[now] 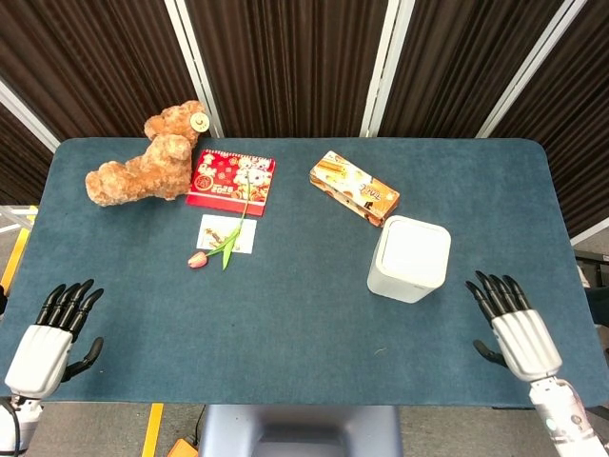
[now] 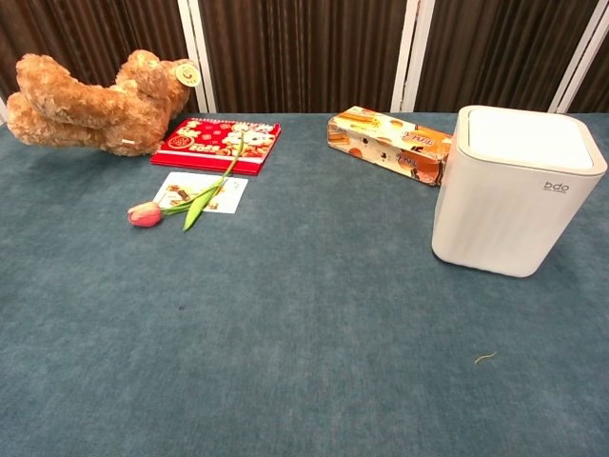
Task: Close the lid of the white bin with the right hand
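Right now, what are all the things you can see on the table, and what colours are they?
Bin: one, white, lid down, right part of the table.
Snack box: one, orange, behind the bin.
Teddy bear: one, brown, lying at the far left.
Booklet: one, red, beside the bear.
Card: one, white, in front of the booklet.
Tulip: one, pink with green stem, lying across the card.
Table: one, blue top.
Left hand: empty, fingers apart, near left edge.
Right hand: empty, fingers apart, right of the bin.
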Controlling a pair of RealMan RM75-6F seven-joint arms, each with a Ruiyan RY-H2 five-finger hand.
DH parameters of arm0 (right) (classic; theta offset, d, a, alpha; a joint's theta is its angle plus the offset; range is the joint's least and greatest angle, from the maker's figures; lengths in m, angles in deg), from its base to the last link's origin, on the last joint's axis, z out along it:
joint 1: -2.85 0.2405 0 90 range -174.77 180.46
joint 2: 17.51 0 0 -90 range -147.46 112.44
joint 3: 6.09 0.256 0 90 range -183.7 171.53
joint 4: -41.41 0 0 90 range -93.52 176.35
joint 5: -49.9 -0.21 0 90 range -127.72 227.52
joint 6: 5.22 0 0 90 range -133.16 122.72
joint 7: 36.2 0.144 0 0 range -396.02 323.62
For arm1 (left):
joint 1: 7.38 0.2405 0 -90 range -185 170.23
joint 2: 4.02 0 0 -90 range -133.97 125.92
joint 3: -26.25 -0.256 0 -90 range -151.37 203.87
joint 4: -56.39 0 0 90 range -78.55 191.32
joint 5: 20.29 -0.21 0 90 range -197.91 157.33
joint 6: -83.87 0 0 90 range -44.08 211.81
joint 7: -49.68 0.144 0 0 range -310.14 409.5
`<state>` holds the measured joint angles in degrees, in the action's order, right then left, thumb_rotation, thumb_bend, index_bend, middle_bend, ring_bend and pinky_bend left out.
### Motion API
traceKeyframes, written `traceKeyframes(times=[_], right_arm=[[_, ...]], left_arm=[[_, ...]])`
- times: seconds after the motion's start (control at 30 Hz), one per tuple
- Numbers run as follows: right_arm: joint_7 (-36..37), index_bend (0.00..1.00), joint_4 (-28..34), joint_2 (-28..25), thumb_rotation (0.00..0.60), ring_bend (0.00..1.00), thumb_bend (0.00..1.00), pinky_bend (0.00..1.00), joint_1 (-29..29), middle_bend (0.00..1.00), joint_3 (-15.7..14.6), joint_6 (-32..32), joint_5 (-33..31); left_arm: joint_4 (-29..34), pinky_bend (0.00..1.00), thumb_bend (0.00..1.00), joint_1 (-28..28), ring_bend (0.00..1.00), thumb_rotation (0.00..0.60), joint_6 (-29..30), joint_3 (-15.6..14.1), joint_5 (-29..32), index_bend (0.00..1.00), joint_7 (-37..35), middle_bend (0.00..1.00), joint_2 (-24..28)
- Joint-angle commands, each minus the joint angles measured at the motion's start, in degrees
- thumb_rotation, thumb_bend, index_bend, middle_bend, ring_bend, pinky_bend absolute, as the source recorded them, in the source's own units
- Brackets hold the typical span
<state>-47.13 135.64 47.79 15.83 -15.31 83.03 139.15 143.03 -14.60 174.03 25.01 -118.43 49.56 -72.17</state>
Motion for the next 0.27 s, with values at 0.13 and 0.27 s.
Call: traceKeyframes(times=[0.13,0.27], right_arm=[[0.0,0.00,-0.9,1.4,0.600,0.00,0.29,0.00,-3.2,0.00,1.1,0.6,0.2],[-0.2,0.00,-0.5,1.3,0.600,0.00,0.29,0.00,-3.8,0.00,1.7,0.3,0.7]], left_arm=[[-0.2,0.00,0.44,0.0,0.00,0.600,0.3,-0.1,-0.4,0.00,-0.3,0.00,-0.1],[-0.1,0.00,0.44,0.0,0.00,0.600,0.0,-0.2,-0.1,0.00,-0.3,0.00,0.2]])
